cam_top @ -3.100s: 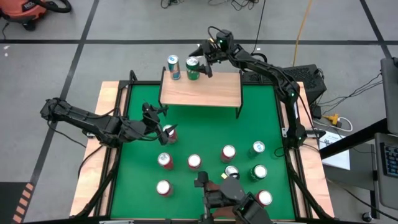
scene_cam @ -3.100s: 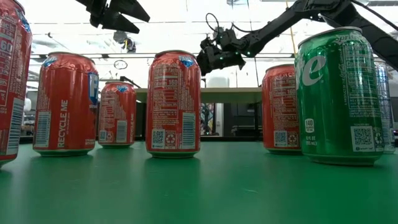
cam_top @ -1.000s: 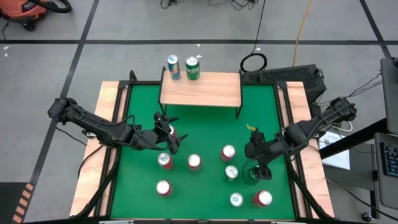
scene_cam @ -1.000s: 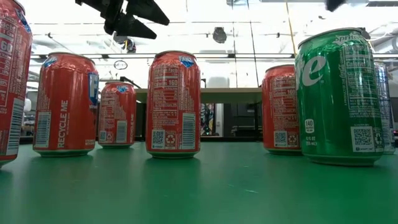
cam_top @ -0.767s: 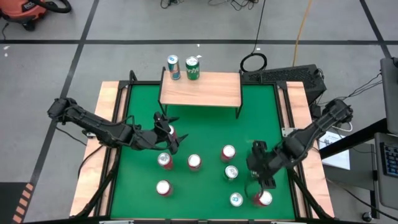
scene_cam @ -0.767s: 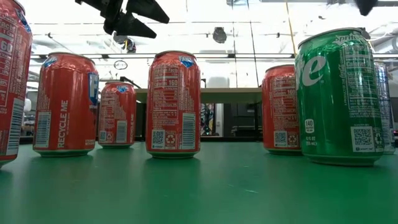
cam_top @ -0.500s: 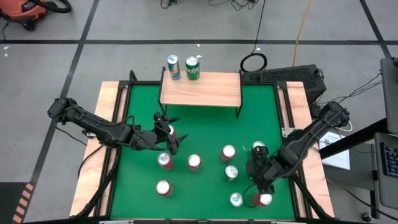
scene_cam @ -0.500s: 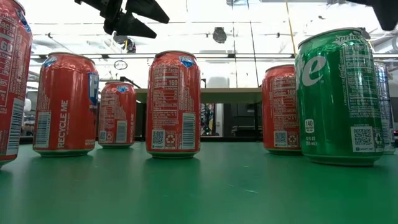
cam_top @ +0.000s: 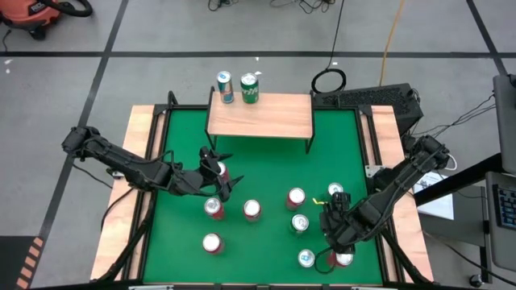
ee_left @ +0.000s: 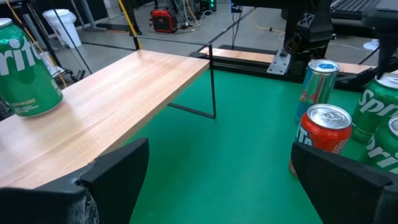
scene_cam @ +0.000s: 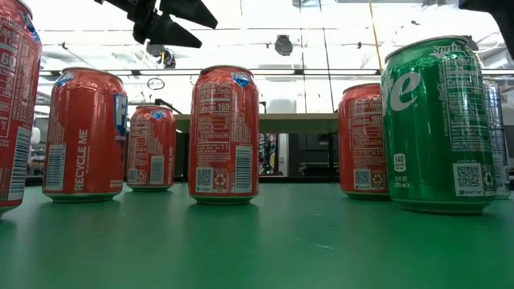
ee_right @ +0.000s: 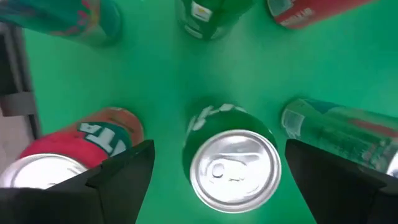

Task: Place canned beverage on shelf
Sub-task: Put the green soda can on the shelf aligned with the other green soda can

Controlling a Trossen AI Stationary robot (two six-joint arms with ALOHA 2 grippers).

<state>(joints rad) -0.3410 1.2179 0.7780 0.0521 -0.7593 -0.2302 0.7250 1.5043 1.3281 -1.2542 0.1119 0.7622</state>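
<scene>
The shelf [cam_top: 260,118], a light plank on thin black legs, stands at the far side of the green table and bears two cans [cam_top: 225,86] [cam_top: 250,89]. Several red and green cans stand on the green top. My right gripper [cam_top: 335,231] points straight down, open. A green can's silver top [ee_right: 233,165] lies below and between its fingers without touching them. In the high view the gripper hides this can. My left gripper [cam_top: 221,171] hangs open, high above a red can [cam_top: 218,169], facing the shelf [ee_left: 112,106].
Close around the green can stand a red can [ee_right: 93,142], a teal can [ee_right: 339,134] and a further green one [ee_right: 205,15]. Other red cans [cam_top: 214,208] [cam_top: 252,209] [cam_top: 212,242] [cam_top: 296,197] stand mid-table. A wooden frame [cam_top: 145,161] borders the green top.
My right gripper has gone toward the table's near edge and down, tipping until it points straight down over the green can. Its fingers stay open. No can has moved.
</scene>
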